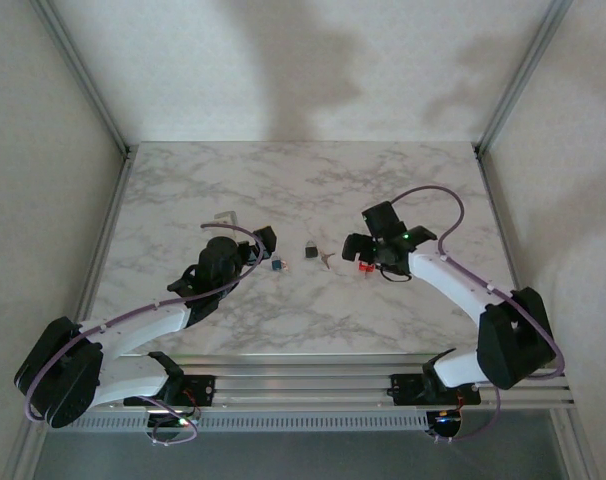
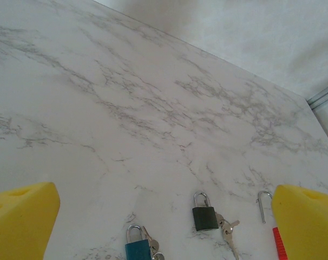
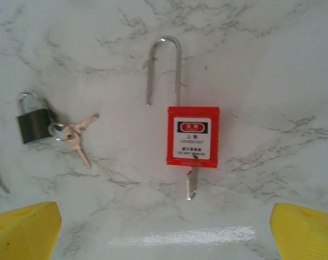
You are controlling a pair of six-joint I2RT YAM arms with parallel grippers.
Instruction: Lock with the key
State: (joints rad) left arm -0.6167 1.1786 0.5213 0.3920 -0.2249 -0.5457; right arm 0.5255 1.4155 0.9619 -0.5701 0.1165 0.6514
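Yellow pads (image 3: 23, 230) of the right tool (image 3: 164, 233) frame the bottom of the right wrist view. They are spread wide, with nothing between them but bare marble. Just beyond them we see the red padlock (image 3: 192, 135) lying flat on the counter (image 3: 272, 65), label up. Its long steel shackle (image 3: 165, 65) is raised with one leg free of the body, and a silver key (image 3: 191, 185) juts from its underside toward the tool. To its left lies a small black padlock (image 3: 34, 123) with a ring of keys (image 3: 77, 135) touching its side. From the left wrist we see the left tool (image 2: 164, 219) likewise spread apart and gripping nothing. A blue padlock (image 2: 138, 249) with its key bunch (image 2: 151, 242) lies nearest it, and the black one is a little farther off. From above, the three locks lie in a row at mid-counter between the two tools, blue on the left, red on the right.
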